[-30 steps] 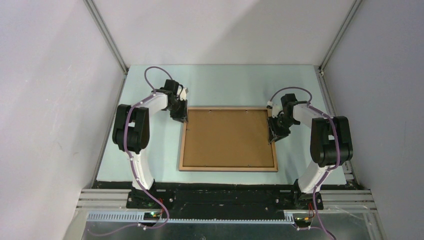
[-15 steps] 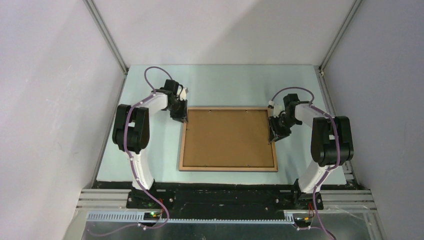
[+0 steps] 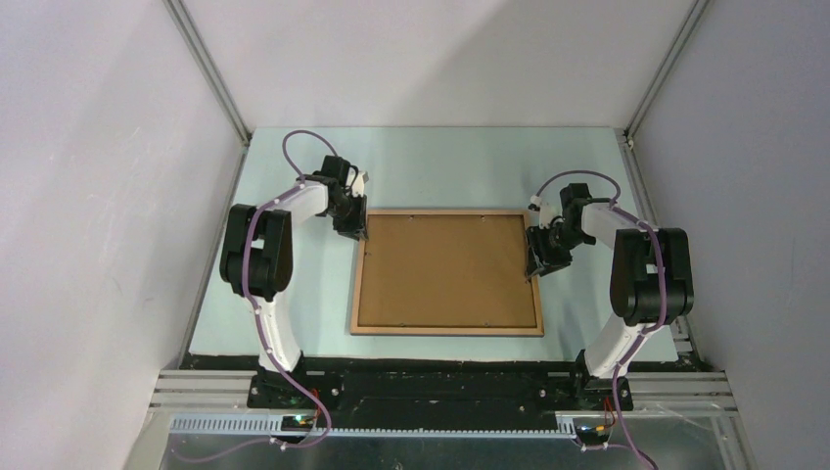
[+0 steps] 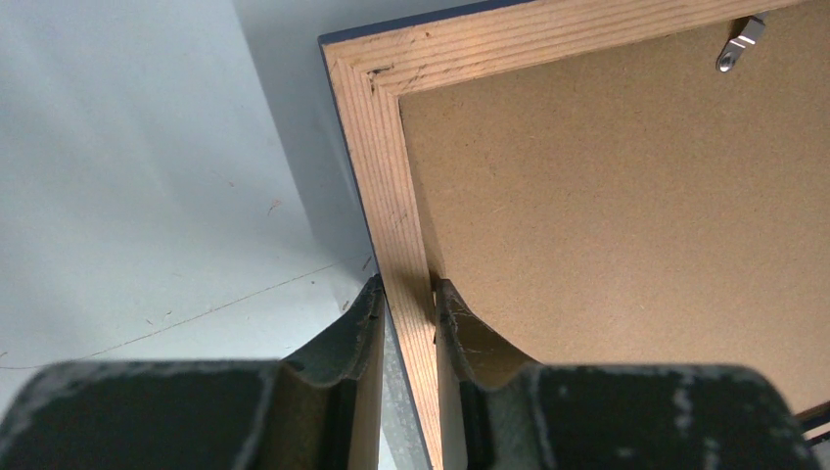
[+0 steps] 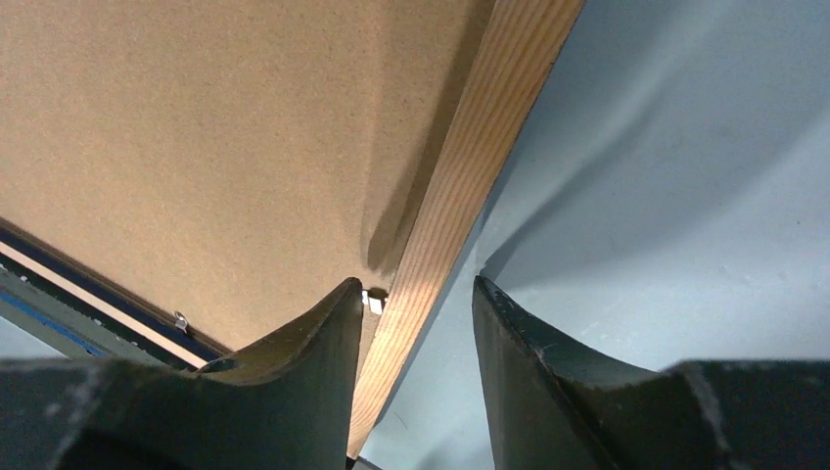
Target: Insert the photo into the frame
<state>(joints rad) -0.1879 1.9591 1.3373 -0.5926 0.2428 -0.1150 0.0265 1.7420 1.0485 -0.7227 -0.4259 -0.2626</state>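
Right end effector [image 5: 413, 286] widened, apart astride frame [image 3: 448, 331]; left end effector [image 4: 406, 294] clamps rail; backing board [image 3: 448, 269] inside.

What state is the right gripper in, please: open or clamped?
Open: the right gripper straddles the frame, one finger clear of it.

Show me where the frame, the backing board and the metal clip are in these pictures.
frame [image 4: 391, 211]: left wrist view, on its wooden side rail.
backing board [image 3: 448, 269]: top view, on its brown middle.
metal clip [image 4: 741, 44]: left wrist view, on its shiny tab.
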